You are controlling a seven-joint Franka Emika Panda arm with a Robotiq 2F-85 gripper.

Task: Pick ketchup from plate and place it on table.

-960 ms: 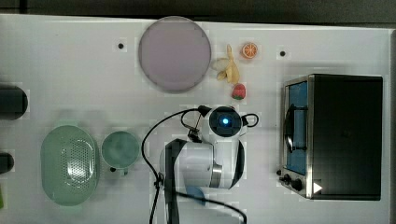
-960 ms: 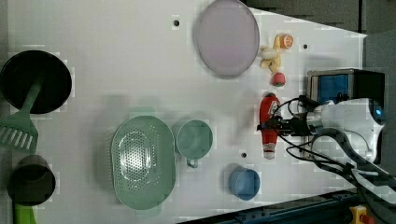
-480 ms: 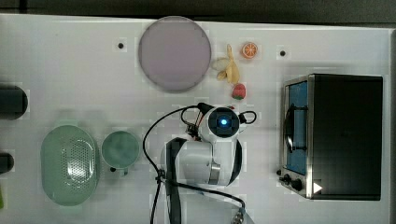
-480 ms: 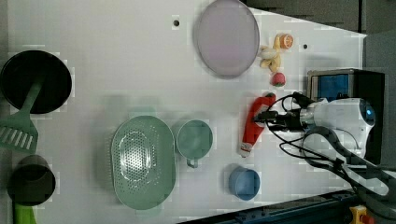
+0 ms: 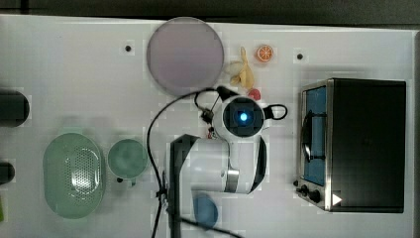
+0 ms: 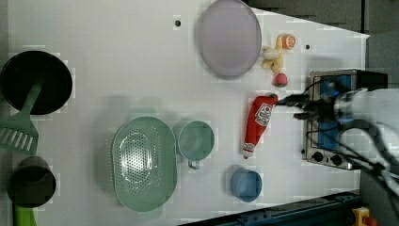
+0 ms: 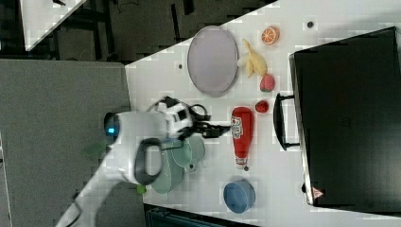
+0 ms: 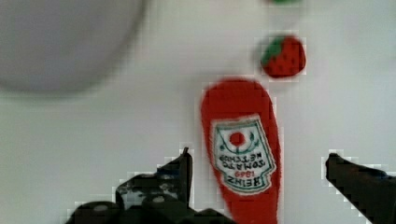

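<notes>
ketchup [image 6: 258, 125] lies on the table [image 6: 117, 70], tool [image 8: 261, 170] released and lifted well clear; the lift can no longer nudge it

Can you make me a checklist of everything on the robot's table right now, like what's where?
Surface: white table with small dark screw holes.
Job's things: ketchup lies flat on the table, off the plate; plate bare.
Clutter: green perforated dish, green cup, blue round dish, strawberry, banana, orange slice, black pan with green spatula, toaster oven.
Gripper: gripper open, fingers raised clear above the ketchup, not clamping it.
Cables: black cable runs along the arm.
Surroundings: dark floor past the table edge in the right view.
</notes>
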